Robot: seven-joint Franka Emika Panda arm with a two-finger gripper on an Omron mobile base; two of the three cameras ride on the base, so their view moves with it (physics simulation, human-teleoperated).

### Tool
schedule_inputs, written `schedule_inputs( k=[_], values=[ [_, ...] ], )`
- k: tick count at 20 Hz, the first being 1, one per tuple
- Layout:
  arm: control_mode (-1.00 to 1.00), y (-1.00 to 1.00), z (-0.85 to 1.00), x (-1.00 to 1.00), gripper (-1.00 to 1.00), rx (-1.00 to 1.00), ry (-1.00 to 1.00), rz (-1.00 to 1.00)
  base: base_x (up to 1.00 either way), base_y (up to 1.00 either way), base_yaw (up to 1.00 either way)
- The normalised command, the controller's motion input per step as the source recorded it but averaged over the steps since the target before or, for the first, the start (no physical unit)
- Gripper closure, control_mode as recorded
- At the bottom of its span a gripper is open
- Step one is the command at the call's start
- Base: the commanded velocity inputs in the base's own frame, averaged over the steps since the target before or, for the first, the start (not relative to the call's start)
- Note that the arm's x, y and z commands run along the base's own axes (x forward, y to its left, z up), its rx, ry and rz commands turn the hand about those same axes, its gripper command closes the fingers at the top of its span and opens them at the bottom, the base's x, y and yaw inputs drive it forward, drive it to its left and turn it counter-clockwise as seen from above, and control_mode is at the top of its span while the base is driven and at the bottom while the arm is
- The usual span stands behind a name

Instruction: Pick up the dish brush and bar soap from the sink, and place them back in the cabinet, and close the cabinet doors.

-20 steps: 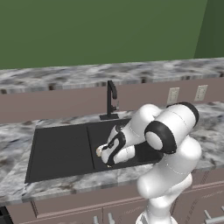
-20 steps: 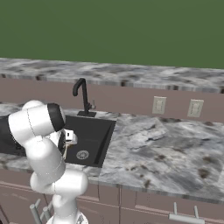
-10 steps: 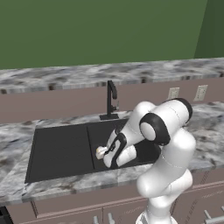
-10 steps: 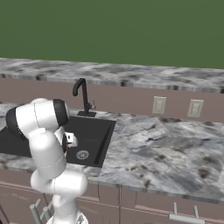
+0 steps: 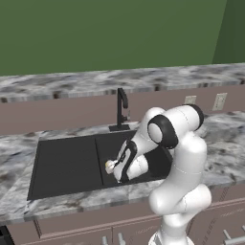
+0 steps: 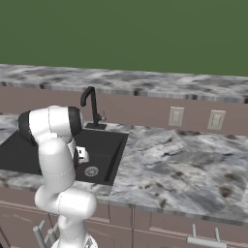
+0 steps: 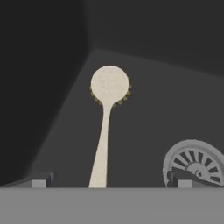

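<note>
Black sink — arm bent low, open claw astride dish brush

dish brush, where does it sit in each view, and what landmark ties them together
Left base view: the dish brush, just its pale head, peeks out left of the wrist, low in the sink.
Right base view: I cannot make it out; the arm covers that part of the basin.
Hand view: centre, head up, handle running down between the open pincer tips.
Shared landmark: the round drain.
</note>
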Motion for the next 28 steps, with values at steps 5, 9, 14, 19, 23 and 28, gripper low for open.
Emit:
schedule_inputs(
  k=[5, 9, 14, 19, 23, 28],
  values=[
    [-1.0, 0.18, -0.2, 0.14, -1.0, 0.0, 0.0, 0.0, 0.0, 0.0, 0.0],
    [-1.0, 0.19, -0.22, 0.09, -1.0, 0.0, 0.0, 0.0, 0.0, 0.0, 0.0],
    [-1.0, 0.24, -0.23, 0.04, -1.0, 0.0, 0.0, 0.0, 0.0, 0.0, 0.0],
    [-1.0, 0.23, -0.24, 0.06, -1.0, 0.0, 0.0, 0.0, 0.0, 0.0, 0.0],
    [-1.0, 0.23, -0.24, 0.07, -1.0, 0.0, 0.0, 0.0, 0.0, 0.0, 0.0],
    [-1.0, 0.17, -0.26, 0.12, -1.0, 0.0, 0.0, 0.0, 0.0, 0.0, 0.0]
  ],
)
